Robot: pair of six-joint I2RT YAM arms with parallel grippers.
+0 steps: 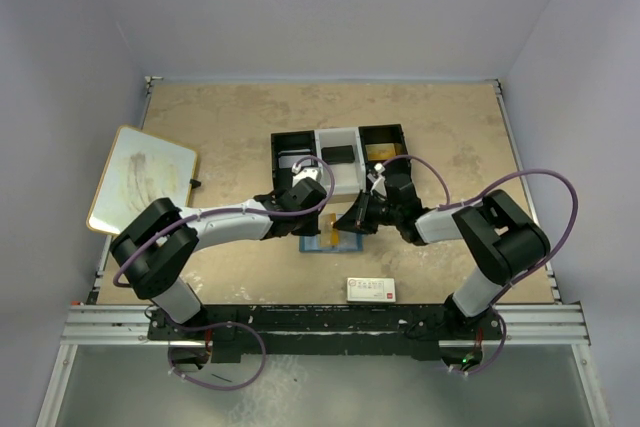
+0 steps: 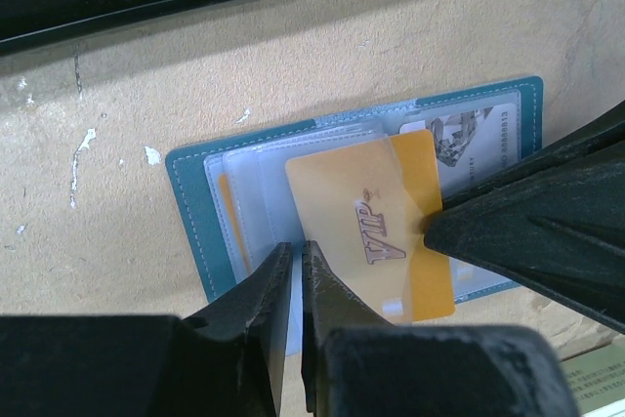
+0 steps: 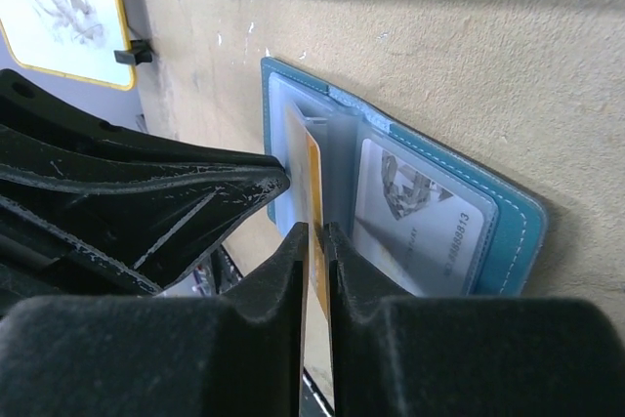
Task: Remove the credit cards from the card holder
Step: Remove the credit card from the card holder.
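Top external: card holder (image 1: 322, 242) lies open on the table (image 1: 230, 117), centre, toward the near edge, with both claws crowding it. Compartment tray (image 1: 290, 135) is just beyond, white box with red print (image 1: 371, 290) by the near edge, whiteboard (image 1: 140, 179) at the left edge. Arms reach inward, wrists tipped down; right gripper (image 3: 314, 238) clenched on the gold VIP card (image 2: 371, 231); left gripper (image 2: 296, 259) closed at the clear sleeves, pinch unclear. Grey-white card (image 2: 469, 134) sits pocketed, partly hidden.
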